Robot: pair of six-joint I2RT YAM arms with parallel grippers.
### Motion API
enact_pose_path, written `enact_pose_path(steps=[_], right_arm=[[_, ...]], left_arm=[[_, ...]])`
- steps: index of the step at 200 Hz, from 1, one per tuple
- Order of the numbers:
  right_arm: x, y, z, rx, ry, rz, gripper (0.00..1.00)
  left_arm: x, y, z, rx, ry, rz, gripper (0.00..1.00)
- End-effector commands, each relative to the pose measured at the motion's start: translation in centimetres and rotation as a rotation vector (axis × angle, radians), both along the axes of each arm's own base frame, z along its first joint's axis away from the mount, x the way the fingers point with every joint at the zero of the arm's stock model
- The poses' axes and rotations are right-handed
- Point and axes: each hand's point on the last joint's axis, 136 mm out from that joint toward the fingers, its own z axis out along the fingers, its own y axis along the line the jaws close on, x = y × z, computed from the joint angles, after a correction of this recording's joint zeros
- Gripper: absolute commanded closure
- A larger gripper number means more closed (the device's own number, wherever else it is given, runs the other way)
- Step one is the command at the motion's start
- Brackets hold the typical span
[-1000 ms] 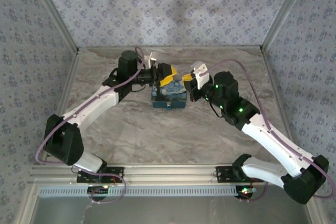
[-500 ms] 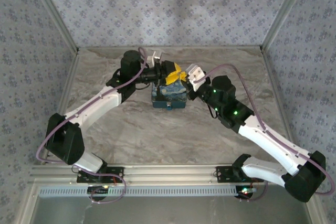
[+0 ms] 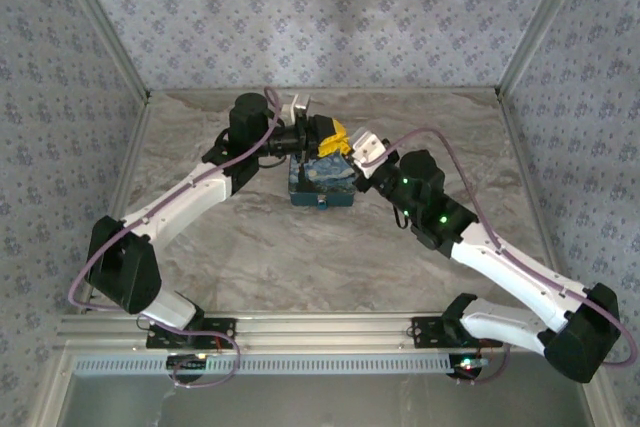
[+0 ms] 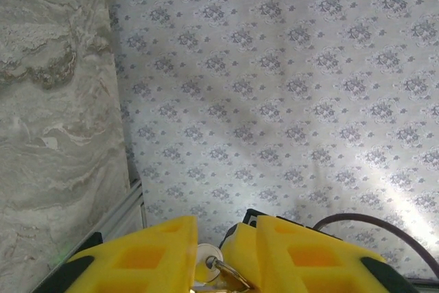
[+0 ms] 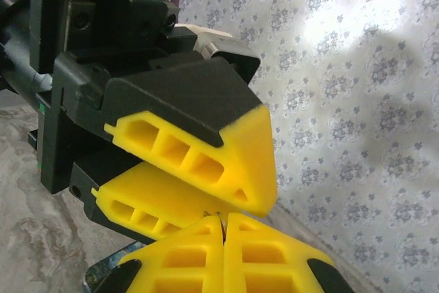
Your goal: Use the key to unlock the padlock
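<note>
Both sets of jaws meet upper centre: left gripper [image 3: 335, 136] pinches the padlock [image 4: 221, 272]; right gripper [image 3: 353, 151], pressed together, lies just right.

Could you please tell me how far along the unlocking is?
Done: left hand and right hand meet above the blue box. In hand: the left grips silver and brass metal parts; the right's fingers are closed. Left: nothing looks unlocked, so the turn itself remains.
</note>
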Motion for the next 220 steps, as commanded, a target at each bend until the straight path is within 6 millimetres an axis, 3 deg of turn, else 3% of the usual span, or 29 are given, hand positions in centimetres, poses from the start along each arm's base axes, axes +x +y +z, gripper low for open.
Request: enact_pose_path(steps=[1,59,92,134,157,174,203,220], right_arm=[[-0.1,0.3,-1.2,-0.072,-0.031,-0.016,1.0],[-0.1,1.0,-2.7,-0.19,-0.078,-0.056,1.0],[-0.2,1.0,-2.6,-0.179,-0.076,-0.059,0.98],[-0.8,-0.2,-2.7,-0.109,0.033,-0.066,0.65],[-1.7,-1.5,-3.0,-0.028,0.127,-0.045,0.62],[-1.8,-3.2,-2.7,0.103,0.23,-0.065,0.47],[-0.7,-5.8,-2.5,0.35,0.49,-0.114,0.38],[0.6,-7.0,-2.6,0.514,0.647,-0.109,0.39]], left_arm=[[-0.9,-0.6,3.1,-0.056,-0.079,-0.048,0.77],[-0.9,-0.5,3.3,-0.06,-0.091,-0.05,0.98],[-0.6,-0.2,3.2,-0.054,-0.099,-0.038,1.0],[-0.3,0.8,2.3,0.046,-0.172,-0.001,1.0],[-0.4,1.9,1.1,0.216,-0.257,0.042,1.0],[-0.7,2.4,0.6,0.311,-0.338,0.055,1.0],[-0.7,2.9,-0.4,0.444,-0.461,0.062,1.0],[-0.9,2.7,-0.8,0.493,-0.54,0.045,1.0]])
